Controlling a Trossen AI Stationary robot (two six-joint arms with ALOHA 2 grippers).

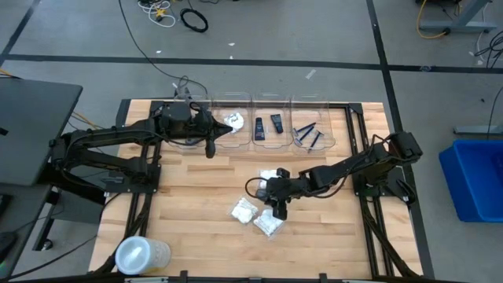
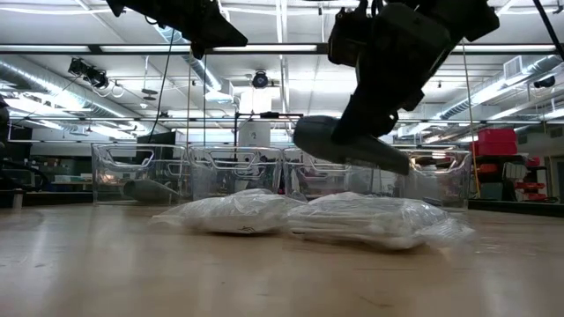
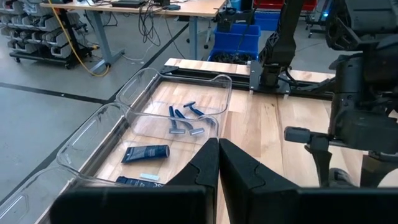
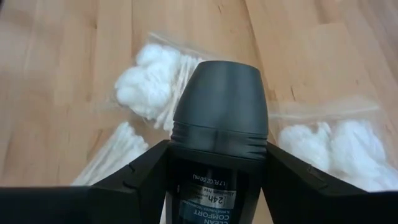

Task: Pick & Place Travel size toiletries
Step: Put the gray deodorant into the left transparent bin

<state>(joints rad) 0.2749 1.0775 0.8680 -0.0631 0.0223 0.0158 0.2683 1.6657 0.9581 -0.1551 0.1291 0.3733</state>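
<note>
**Inspector:** Start with the item in hand. Your right tool (image 4: 214,171) has a dark grey deodorant stick (image 4: 217,124) clamped between its two fingers, cap end pointing forward, label side up. The jaws stand wide because the case is broad, not because they are free.

**Operator:** Where is it over the counter?

**Inspector:** In the overhead view your right tool (image 1: 277,192) sits at mid-counter, just above the white packets (image 1: 255,216). The low view shows the stick (image 2: 348,145) clear of the packets of cotton swabs (image 2: 308,216), tilted, cap end up. I judge it lifted for carrying, not resting.

**Operator:** And the destination?

**Inspector:** The clear bins (image 1: 271,126) line the far edge of the wooden counter (image 1: 196,181). One holds small black tubes (image 1: 268,124), the next blue razors (image 1: 308,135). Each kind appears to have its own bin, so I judge the stick belongs in a separate one; which, I cannot tell.

**Operator:** What about the left arm?

**Inspector:** Your left tool (image 1: 209,145) waits by the bins with its fingers pressed together on nothing. Its wrist camera gives what the overhead view does too: the razors (image 3: 185,119) lie loose and one tube (image 3: 145,153) flat on the bin floor.

**Operator:** Anything else?

**Inspector:** Only the right wrist camera reads the stick's label; only the low view shows the gap beneath it. A translucent round container (image 1: 141,255) lies at the near left corner, uninvolved.
</note>
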